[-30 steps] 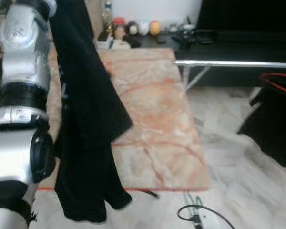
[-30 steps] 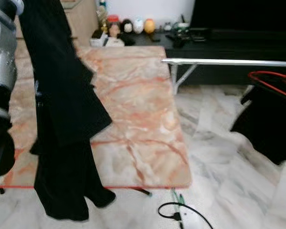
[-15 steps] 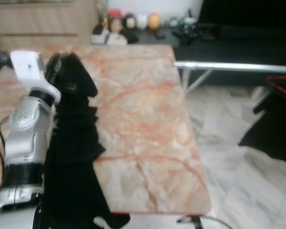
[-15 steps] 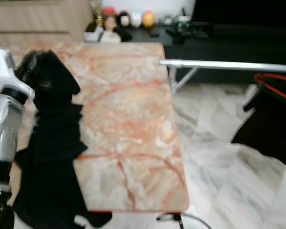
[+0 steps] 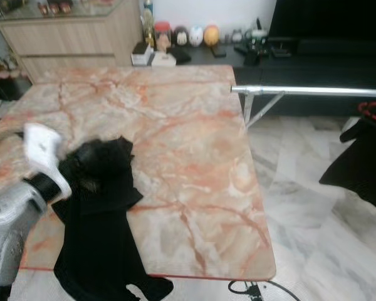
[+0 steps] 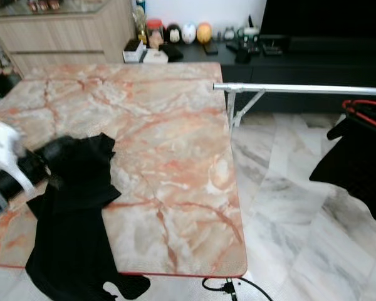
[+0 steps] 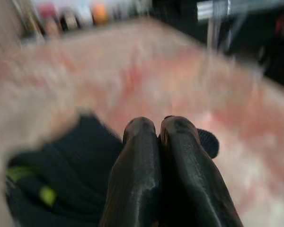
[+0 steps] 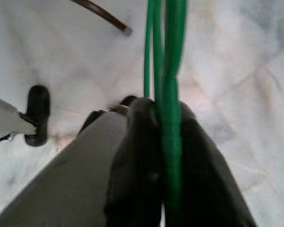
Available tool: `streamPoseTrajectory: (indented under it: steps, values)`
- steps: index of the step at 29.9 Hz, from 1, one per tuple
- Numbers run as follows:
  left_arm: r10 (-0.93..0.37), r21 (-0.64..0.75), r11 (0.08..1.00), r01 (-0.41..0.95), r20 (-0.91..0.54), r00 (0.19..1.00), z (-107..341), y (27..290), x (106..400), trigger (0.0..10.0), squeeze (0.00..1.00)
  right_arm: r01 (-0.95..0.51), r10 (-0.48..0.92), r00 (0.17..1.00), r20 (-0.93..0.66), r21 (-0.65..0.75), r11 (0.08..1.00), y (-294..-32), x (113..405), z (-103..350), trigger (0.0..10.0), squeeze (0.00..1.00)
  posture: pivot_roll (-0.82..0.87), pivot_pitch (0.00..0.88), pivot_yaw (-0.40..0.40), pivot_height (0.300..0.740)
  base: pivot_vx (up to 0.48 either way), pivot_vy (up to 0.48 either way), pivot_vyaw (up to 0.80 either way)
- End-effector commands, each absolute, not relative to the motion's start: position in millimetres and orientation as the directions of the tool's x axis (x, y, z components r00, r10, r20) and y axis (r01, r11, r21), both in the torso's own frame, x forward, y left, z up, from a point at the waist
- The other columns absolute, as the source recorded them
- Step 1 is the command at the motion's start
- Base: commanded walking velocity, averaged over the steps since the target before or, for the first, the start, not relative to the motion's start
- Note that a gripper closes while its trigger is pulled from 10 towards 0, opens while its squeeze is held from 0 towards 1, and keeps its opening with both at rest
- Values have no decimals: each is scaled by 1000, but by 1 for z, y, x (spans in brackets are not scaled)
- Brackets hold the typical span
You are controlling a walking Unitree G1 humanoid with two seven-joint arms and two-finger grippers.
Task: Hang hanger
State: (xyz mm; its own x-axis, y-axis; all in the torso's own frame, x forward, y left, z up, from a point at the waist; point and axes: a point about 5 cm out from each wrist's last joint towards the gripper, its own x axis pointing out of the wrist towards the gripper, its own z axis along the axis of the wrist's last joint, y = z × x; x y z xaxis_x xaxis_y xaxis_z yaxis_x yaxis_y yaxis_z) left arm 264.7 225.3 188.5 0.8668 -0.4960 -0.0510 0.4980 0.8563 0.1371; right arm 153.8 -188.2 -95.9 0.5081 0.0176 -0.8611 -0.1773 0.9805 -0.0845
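Left end effector point(image 7: 158, 132) pinched on black garment point(image 5: 100, 188) draped over marble worktop point(image 5: 194, 138) edge, right end effector point(image 8: 163, 123) clamping green hanger point(image 8: 168, 56)

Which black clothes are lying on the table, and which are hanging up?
The black garment by the left gripper lies on the marble table, drooping off its edge. The other black garment hangs on a red hanger.

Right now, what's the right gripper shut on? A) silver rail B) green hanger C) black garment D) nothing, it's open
B: in the right wrist view the right gripper has its two black fingers closed around the green hanger above the pale floor, while the black garment lies on the marble table by the left gripper.
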Motion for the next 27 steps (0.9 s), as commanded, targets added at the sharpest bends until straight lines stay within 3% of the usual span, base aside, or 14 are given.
streamPoseTrajectory:
  steps: [1,7,8,9,10,15,25,27]
  values:
    - [-489,169,850,499,-97,867,181,223,264,10000,0,-186,25,500,-866,-79,979,-186,152,-97,10000,0,126,71,33,740,0,0,0]
    - [-453,119,878,464,-110,885,162,209,268,10000,0,-186,27,501,-865,-77,979,-186,151,-97,10000,0,115,56,34,740,0,0,0]
    - [-443,106,886,452,-97,891,162,208,269,10000,157,-185,26,501,-865,-78,980,-185,151,-97,10000,0,114,52,34,740,0,0,0]
    - [-441,97,889,448,-89,893,163,207,270,10000,686,-183,25,501,-865,-78,980,-185,151,-97,10000,0,113,49,35,740,0,0,0]
    - [-433,88,894,439,-82,898,163,208,270,10000,1000,-182,24,502,-865,-78,980,-185,151,-97,10000,0,113,49,35,740,0,0,0]
    - [-435,82,894,440,-73,898,164,208,268,10000,1000,-181,25,501,-865,-76,980,-185,151,-97,10000,0,111,45,35,740,0,0,0]
    - [-558,165,800,576,-148,817,180,220,249,10000,1000,-193,29,498,-867,-78,978,-187,151,-97,10000,0,123,49,28,740,0,0,0]
    - [-610,161,754,636,-186,770,180,218,241,10000,1000,-195,30,498,-867,-79,978,-187,151,-97,10000,0,120,53,25,740,0,0,0]
